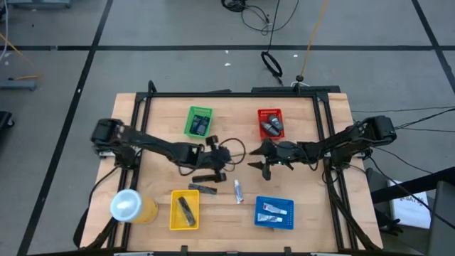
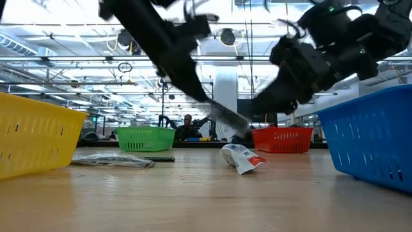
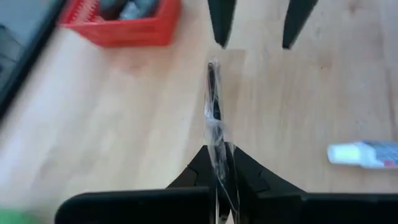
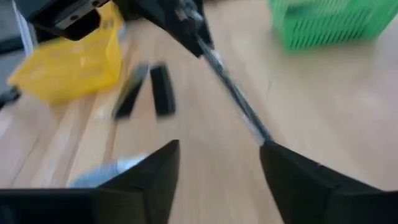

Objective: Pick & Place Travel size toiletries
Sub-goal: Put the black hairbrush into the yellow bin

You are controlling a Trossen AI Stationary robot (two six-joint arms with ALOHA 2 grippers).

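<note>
High view: I am reaching both arms to the table's middle. My left claw (image 1: 226, 158) is pinching a thin wrapped stick (image 1: 238, 161) and taking it away from my right claw (image 1: 264, 165), which is spread wide, having just let it go. A white tube (image 1: 239, 190) and dark pieces (image 1: 202, 184) are lying loose nearby; the green basket (image 1: 198, 121), red basket (image 1: 270, 123), yellow basket (image 1: 184, 210) and blue basket (image 1: 274, 212) are each holding items.

Low view: The stick (image 2: 222, 115) is slanting down between my arms, clear of the table; the tube (image 2: 242, 157) is resting on the wood.

Left wrist view: My fingers (image 3: 200, 171) are clamping the stick (image 3: 214, 118) at one end; the right claw's tips are spread apart beyond its far end.

Right wrist view: My fingers (image 4: 158, 171) are gaping wide, holding nothing; the stick's tip (image 4: 258, 132) is leaving from beside one.
</note>
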